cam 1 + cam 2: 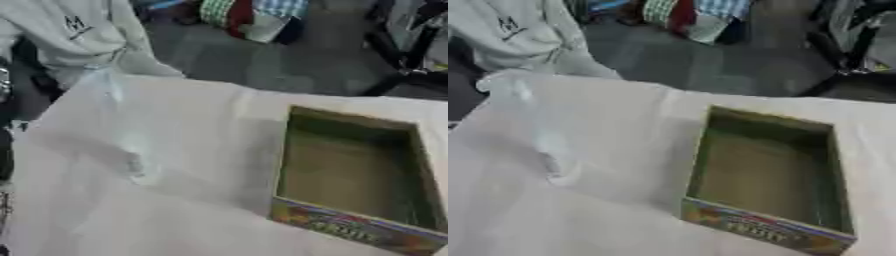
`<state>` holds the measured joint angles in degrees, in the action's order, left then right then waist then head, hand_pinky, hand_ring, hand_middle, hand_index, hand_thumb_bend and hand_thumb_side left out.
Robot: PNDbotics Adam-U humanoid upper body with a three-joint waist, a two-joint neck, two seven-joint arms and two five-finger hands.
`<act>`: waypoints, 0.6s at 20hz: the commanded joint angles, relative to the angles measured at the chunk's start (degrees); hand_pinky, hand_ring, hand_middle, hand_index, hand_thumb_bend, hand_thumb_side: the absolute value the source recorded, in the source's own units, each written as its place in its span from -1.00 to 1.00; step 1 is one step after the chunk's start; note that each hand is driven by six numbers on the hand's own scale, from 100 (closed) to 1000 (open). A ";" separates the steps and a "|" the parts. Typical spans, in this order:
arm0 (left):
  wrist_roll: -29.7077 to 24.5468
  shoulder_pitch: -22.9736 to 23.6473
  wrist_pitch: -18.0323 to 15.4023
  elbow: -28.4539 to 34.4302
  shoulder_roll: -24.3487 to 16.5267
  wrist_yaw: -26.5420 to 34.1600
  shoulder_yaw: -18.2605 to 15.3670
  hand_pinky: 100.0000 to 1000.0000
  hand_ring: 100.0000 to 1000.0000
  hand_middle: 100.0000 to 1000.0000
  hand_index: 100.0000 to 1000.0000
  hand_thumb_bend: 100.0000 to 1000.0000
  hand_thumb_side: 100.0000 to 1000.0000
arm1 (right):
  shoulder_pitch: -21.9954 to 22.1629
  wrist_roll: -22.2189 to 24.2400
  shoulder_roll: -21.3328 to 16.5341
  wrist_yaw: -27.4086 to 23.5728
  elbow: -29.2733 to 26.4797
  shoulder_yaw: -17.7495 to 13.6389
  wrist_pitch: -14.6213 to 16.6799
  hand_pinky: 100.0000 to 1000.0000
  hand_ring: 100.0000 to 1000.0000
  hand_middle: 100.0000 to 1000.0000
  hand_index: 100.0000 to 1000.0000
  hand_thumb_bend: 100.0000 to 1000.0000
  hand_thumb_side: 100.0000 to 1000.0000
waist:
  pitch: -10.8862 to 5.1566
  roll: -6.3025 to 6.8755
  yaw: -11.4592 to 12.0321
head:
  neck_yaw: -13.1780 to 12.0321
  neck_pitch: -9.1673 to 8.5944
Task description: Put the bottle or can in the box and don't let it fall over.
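A clear plastic bottle [129, 145] shows as a pale blurred streak on the left part of the white table [201, 215]. Its base is near the table's middle left and its top leans toward the far left edge. An open cardboard box [354, 227] with a colourful printed front wall and a bare brown inside stands on the right, well apart from the bottle. A person's grey sleeve [131, 57] comes down from the upper left and ends near the bottle's top; whether it touches the bottle cannot be told. Only part of my left hand shows, at the left edge.
Beyond the table's far edge lie a dark floor, checked cloth [254, 12] and black stand legs [407, 70] at the upper right. Part of my left hand is at the left edge.
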<state>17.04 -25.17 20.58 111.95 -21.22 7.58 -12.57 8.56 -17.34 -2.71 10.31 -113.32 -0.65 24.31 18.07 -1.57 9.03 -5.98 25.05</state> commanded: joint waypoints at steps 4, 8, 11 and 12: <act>-1.72 -0.35 2.01 1.35 -1.43 -1.36 -0.25 1.00 1.00 -1.00 -1.00 -1.00 0.27 | -0.17 0.03 -0.20 -0.07 -1.27 0.09 0.12 1.00 1.00 1.00 1.00 -1.00 0.26 | -1.26 0.22 -0.02 | -0.13 -0.06; -1.37 -0.36 2.00 1.22 -1.33 -1.12 -0.55 1.00 1.00 -1.00 -1.00 -1.00 0.27 | -0.18 0.08 -0.15 0.02 -1.27 0.09 0.03 1.00 1.00 1.00 1.00 -1.00 0.26 | -1.26 0.20 0.01 | -0.16 -0.03; -0.88 -0.35 1.88 0.91 -1.36 -0.74 -0.52 1.00 0.76 -1.00 -1.00 -1.00 0.27 | -0.17 0.09 -0.15 0.09 -1.27 0.14 -0.03 1.00 1.00 1.00 1.00 -1.00 0.26 | -1.27 0.21 0.00 | -0.21 -0.03; -0.88 -0.35 1.73 0.86 -1.38 -0.77 -0.49 1.00 0.68 -1.00 -1.00 -1.00 0.27 | -0.18 0.07 -0.15 0.09 -1.27 0.13 -0.04 1.00 1.00 1.00 1.00 -1.00 0.26 | -1.27 0.21 -0.01 | -0.21 -0.04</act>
<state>15.92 -25.17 22.47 112.26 -21.22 6.79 -12.58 8.56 -17.29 -2.71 10.30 -113.32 -0.65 24.27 18.07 -1.56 9.03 -6.00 25.06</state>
